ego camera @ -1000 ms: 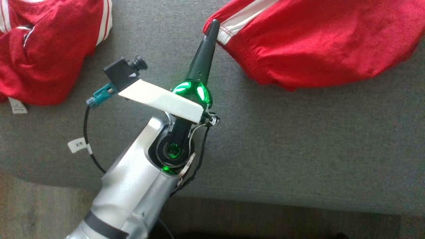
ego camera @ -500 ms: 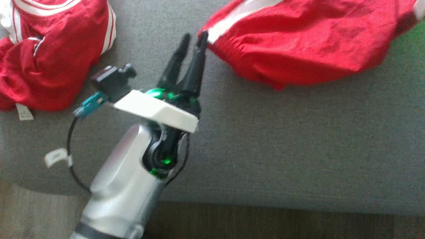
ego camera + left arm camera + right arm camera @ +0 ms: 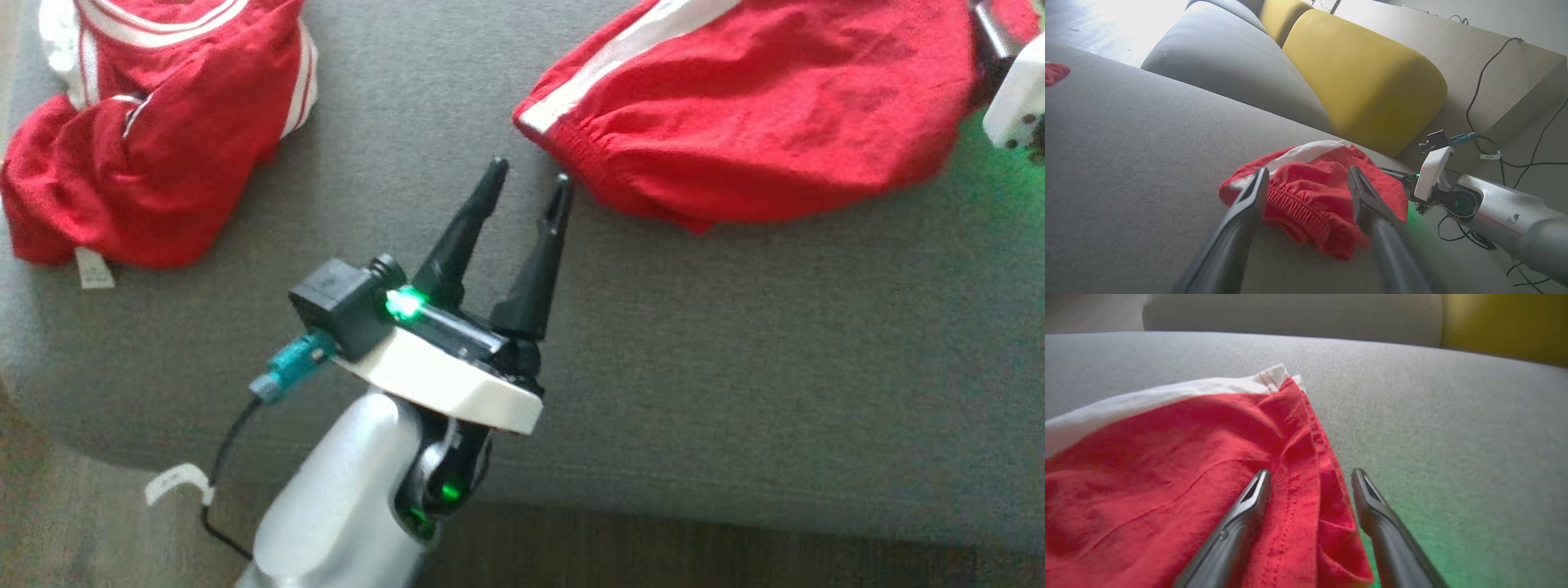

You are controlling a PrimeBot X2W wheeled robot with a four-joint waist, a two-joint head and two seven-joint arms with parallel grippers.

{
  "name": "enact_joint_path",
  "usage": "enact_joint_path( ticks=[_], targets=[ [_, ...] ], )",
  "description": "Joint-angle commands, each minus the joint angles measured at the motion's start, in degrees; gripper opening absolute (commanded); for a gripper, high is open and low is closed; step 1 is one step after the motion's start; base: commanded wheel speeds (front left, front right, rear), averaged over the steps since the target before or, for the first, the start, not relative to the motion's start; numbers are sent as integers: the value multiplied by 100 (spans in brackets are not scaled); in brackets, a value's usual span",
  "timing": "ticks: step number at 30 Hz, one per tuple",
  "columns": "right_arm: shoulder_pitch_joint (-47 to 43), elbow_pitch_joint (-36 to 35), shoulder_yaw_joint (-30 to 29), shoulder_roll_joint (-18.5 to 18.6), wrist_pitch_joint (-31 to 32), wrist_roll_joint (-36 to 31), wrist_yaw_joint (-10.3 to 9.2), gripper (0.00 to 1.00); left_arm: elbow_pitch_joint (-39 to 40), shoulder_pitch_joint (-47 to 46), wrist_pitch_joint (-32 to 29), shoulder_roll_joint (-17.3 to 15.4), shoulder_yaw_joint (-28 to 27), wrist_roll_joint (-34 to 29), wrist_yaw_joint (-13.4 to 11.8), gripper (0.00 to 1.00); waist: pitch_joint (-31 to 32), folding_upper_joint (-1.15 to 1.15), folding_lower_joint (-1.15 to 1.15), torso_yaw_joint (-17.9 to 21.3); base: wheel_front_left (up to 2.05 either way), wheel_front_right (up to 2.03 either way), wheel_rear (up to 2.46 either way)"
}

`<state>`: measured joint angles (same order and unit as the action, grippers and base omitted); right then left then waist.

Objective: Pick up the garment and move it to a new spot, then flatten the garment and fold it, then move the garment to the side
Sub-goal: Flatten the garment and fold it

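Observation:
The garment (image 3: pixel 759 122), red shorts with a white side stripe, lies loose on the grey sofa seat (image 3: pixel 735 367) at the upper right. My left gripper (image 3: pixel 529 175) stands open just short of its gathered waistband, holding nothing. In the left wrist view the left gripper (image 3: pixel 1307 171) frames that waistband of the garment (image 3: pixel 1310 200). My right gripper (image 3: pixel 1310 473) is open at the far end. One finger is over the red cloth of the garment (image 3: pixel 1167 457), the other over bare sofa. The right wrist's white bracket (image 3: pixel 1012 98) shows at the right edge.
A second red garment (image 3: pixel 147 139) with white stripes lies bunched at the upper left. The sofa's front edge and wooden floor (image 3: pixel 735 563) run along the bottom. A yellow cushion (image 3: pixel 1372 77) and a grey one (image 3: pixel 1229 69) stand behind. Cables (image 3: pixel 1494 122) trail on the right.
Both grippers have gone from shut to open. The left one has let go of the garment's striped corner and drawn back a little. The head camera has also shifted.

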<state>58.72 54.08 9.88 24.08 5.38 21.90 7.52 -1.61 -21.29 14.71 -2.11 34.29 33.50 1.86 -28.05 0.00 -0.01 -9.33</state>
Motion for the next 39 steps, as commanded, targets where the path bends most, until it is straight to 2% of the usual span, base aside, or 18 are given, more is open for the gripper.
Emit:
enact_joint_path(
  ticks=[1,6,12,13,14,19,24,33,39],
  targets=[
    [32,-52,66,90,82,-51,-3,100,239,62,29,-77,-97,-93,-70,100,-7,0,1,-68,0,0,0],
    [74,294,-18,121,190,-287,-3,100,320,72,29,-77,-3,-261,-128,100,8,0,1,-138,0,0,0],
    [182,811,-238,-56,460,-502,-3,100,379,77,29,-76,28,-261,-172,100,65,0,1,-159,0,0,0],
    [192,857,-270,-100,488,-487,-3,42,380,86,29,-76,22,-265,-180,100,86,0,1,-141,0,0,0],
    [200,892,-311,-136,500,-459,-3,0,379,99,29,-76,15,-269,-187,100,107,0,1,-116,0,0,0],
    [152,961,-512,-304,501,-257,-3,0,316,190,29,-76,-35,-289,-192,100,288,0,1,103,0,0,0],
    [-33,741,-552,-328,484,-15,-3,0,262,264,29,-76,-64,-299,-175,100,490,0,1,411,0,0,0],
    [-670,-299,-661,51,607,308,-3,0,229,430,29,-76,-164,-384,-185,100,723,0,1,1062,0,0,0],
    [-1068,-1071,-922,331,821,84,-3,0,224,413,29,-76,-118,-420,-150,100,731,0,1,1321,0,0,0]
  ],
)
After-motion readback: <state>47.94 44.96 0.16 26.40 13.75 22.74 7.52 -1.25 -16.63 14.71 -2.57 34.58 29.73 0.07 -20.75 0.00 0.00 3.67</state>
